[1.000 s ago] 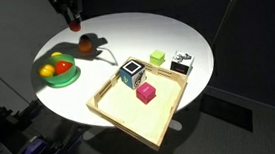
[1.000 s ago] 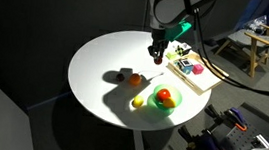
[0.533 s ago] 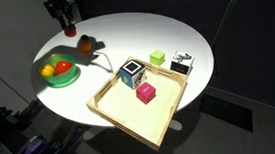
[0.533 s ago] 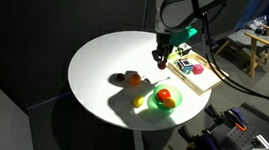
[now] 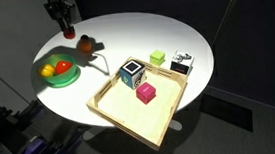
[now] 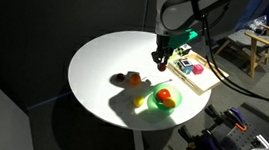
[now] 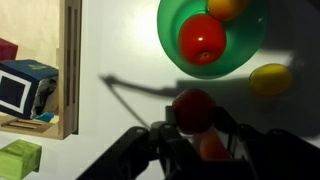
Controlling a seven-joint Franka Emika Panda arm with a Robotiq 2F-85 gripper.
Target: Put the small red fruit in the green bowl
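Round white surface (image 5: pixel 164 30) carries everything; the landmark for this entry is the green bowl (image 7: pixel 172 38). The square wooden tray (image 5: pixel 129 116) with its cubes sits well apart from the bowl and is not my concern. The bowl is not empty: a larger red fruit (image 7: pixel 202 38) lies near its middle and a yellow-orange one (image 7: pixel 228 7) at its far rim. A yellow fruit (image 7: pixel 270 78) lies on the surface just beside the bowl, outside it. The pincer (image 6: pixel 160 59) hangs above the surface, near the bowl but short of its rim, not over it. It is clenched on the small red fruit (image 7: pixel 192 106), which shows between the fingers in the wrist view, lifted clear of the surface and apart from the bowl. I cannot identify an orange blur below it in that view. Judgement: grasp done, carry in hand, drop not yet made. To do it well I would travel level until the fruit is over bare green floor of the bowl, beside the large red fruit rather than on top of it. I would then lower inside the rim before releasing, so the small fruit neither bounces off nor rolls out. Risks: clipping the bowl's rim, or nudging the yellow fruit beside it.
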